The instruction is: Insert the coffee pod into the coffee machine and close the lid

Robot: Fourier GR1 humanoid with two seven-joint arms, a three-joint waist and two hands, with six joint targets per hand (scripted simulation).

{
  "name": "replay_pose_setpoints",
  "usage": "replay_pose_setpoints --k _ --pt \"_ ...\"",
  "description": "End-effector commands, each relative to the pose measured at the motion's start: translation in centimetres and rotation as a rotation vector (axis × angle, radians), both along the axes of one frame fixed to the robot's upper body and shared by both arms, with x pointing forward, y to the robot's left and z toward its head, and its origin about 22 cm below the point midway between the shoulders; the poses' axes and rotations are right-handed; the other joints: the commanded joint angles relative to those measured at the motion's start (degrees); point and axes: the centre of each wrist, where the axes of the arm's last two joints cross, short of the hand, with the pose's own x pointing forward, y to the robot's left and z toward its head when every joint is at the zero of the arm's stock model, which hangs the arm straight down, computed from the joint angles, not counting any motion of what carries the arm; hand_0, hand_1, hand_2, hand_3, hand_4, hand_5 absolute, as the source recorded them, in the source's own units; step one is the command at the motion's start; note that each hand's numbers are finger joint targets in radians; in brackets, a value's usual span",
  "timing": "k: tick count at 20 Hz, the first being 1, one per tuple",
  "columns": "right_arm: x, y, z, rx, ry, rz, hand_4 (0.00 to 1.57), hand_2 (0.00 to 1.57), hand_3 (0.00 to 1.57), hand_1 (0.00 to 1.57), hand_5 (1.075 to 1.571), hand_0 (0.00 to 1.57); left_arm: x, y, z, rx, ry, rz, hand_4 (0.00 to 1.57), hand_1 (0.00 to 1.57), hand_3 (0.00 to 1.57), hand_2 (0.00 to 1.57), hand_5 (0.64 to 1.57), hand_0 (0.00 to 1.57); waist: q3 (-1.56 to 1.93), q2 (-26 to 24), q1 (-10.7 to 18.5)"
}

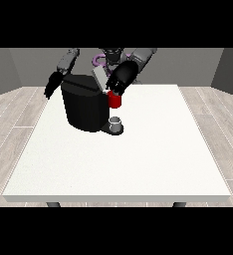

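The black coffee machine (83, 107) stands on the white table (153, 149), left of its middle and towards the far edge. Its grey lid (98, 77) is tilted up. The hand at the view's right (122, 77) hovers over the machine's top right corner, just above a red thing at the machine (115, 101). A small grey thing (116, 121) sits on the machine's low base, below the red thing. The hand at the view's left (53, 84) hangs beside the machine's left side with straight fingers and holds nothing.
The table stretches wide to the right of the machine and towards the camera. Its far edge lies close behind the machine, where the robot's body (111, 56) stands.
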Motion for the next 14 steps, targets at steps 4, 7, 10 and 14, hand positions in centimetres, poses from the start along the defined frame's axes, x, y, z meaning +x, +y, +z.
replay_pose_setpoints --k 4,7,10,14 --pt "0.1 -1.4 0.0 0.007 -0.023 -0.006 0.0 0.0 0.0 0.0 1.571 0.0 0.0 0.2 -1.1 0.097 -0.028 0.017 0.0 1.16 1.05 1.18 1.571 1.16 -0.05 0.75 -0.18" --pt "0.7 -1.6 0.3 0.023 -0.013 -0.021 0.0 0.0 0.0 0.0 1.571 0.0 0.3 -1.7 -2.2 0.065 -0.009 -0.018 0.0 1.1 0.99 1.13 1.571 1.1 -0.05 1.45 0.9" --pt "0.6 -1.4 0.7 0.023 -0.025 -0.028 0.0 0.0 0.0 0.0 1.571 0.0 0.2 0.2 -1.4 0.032 -0.034 -0.033 0.0 1.11 0.97 1.13 1.571 1.11 -0.07 1.97 0.77" --pt "-0.3 0.8 1.0 -0.014 -0.011 0.013 0.0 0.0 0.0 0.0 1.571 0.0 -0.1 2.3 -0.4 0.008 -0.105 -0.007 0.0 1.21 0.96 1.18 1.571 1.21 -0.1 2.24 -1.52"
